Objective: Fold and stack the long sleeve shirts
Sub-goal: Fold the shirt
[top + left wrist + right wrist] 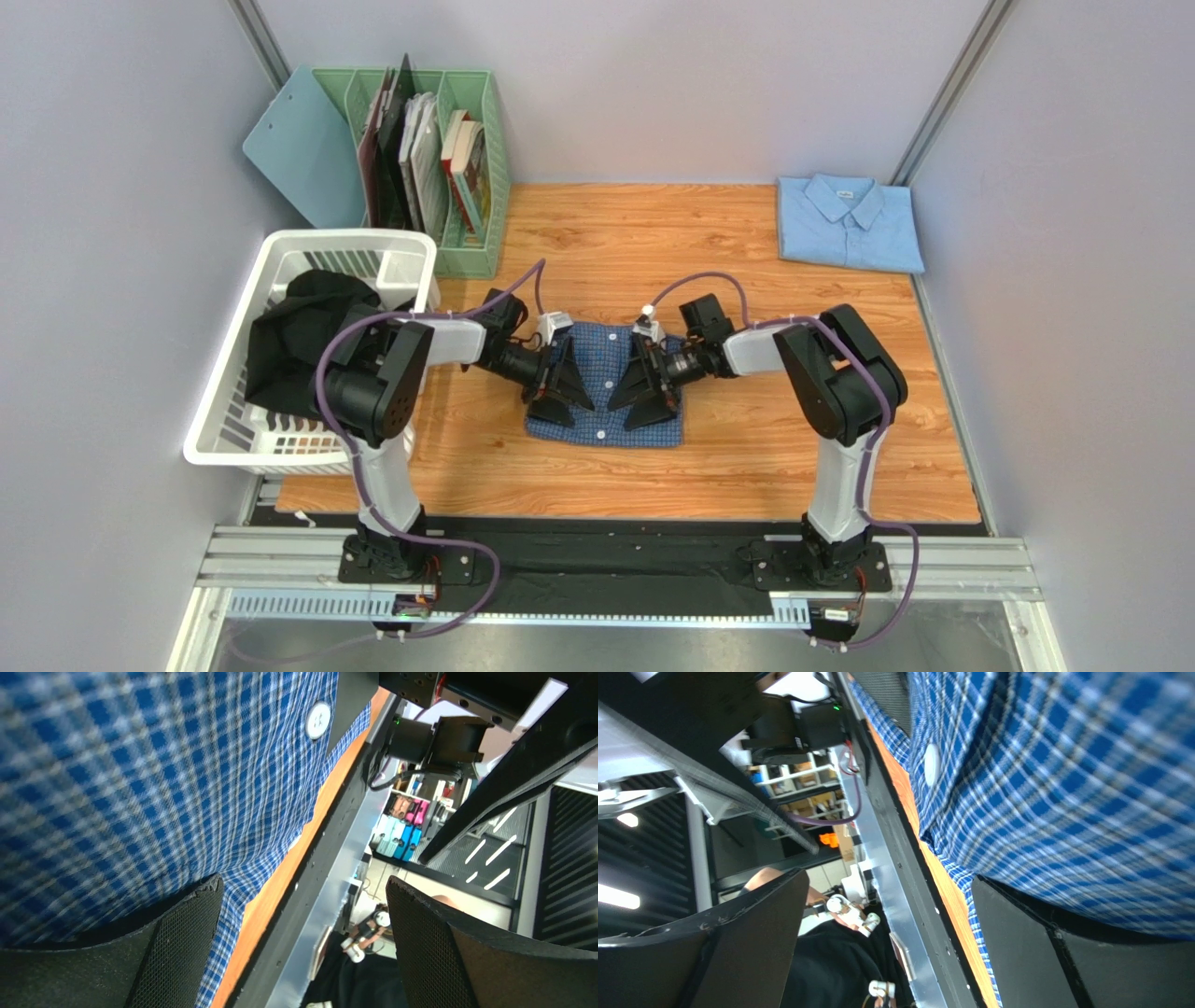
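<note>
Checked shirt (606,409) — likely soft, light and floppy, lying folded small.
Left claw (563,391) and right claw (650,394) gape wide, holding nothing — best pinch the folded edges just beneath each.

- Plain pale grey panel walls (112,140) enclose three sides.
- Orange-brown wood-grain surface (786,448) fills the middle.
- Mint-green slotted file rack (471,258) stands far left.
- White slatted plastic basket (222,399) sits near it.

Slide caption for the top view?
Left gripper and right gripper, open, at checked shirt; pale blue shirt folded far right.
</note>
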{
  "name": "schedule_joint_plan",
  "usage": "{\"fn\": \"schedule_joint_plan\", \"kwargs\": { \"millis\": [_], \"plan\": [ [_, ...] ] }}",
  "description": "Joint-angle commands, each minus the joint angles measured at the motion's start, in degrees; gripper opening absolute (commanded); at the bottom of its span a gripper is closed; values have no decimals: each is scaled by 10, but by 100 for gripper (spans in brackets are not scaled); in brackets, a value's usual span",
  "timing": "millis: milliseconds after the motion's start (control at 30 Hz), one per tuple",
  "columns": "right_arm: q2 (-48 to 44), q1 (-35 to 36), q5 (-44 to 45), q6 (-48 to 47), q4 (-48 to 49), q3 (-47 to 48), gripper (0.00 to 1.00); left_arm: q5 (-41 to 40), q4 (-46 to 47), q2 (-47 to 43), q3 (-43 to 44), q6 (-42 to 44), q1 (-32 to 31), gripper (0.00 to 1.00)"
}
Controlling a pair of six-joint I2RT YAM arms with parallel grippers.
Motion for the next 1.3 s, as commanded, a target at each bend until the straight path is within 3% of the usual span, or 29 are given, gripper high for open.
{"fn": "schedule_joint_plan", "kwargs": {
  "millis": [0, 167, 333, 433, 500, 567, 733, 800, 933, 1033, 1100, 1200, 1267],
  "plan": [
    [33, -86, 95, -47, -78, -14, 97, -37, -39, 49, 56, 42, -6, 90],
    [-36, -107, 81, -141, -202, 18, 96, -33, -77, 59, 87, 63, -11, 82],
    [-58, -112, 50, -248, -359, 152, 91, 19, -118, -43, 54, 139, -9, 76],
    [-66, -111, 61, -226, -302, 186, 82, 28, -130, -87, 99, 160, -18, 74],
    [-44, -111, 69, -179, -256, 196, 71, 14, -111, -84, 137, 148, -25, 73],
    [-16, -111, 82, -158, -233, 217, 58, -9, -56, -46, 186, 96, -28, 72],
    [100, -112, 126, -151, -240, 279, 49, -72, -84, 113, 313, 46, -26, 66],
    [129, -113, 127, -157, -260, 296, 43, -75, -88, 136, 317, 24, -19, 64],
    [133, -112, 123, -154, -262, 252, 39, -102, -136, 145, 291, 52, -12, 62],
    [79, -104, 106, -136, -240, 148, 37, -133, -192, 140, 279, 101, -10, 61],
    [32, -93, 92, -186, -260, 113, 36, -152, -200, 138, 277, 117, -6, 61],
    [-22, -71, 64, -304, -372, 131, 37, -174, -212, 141, 295, 148, -2, 64],
    [-41, -78, 61, -336, -424, 146, 45, -174, -221, 150, 327, 164, -2, 68]
  ]
}}
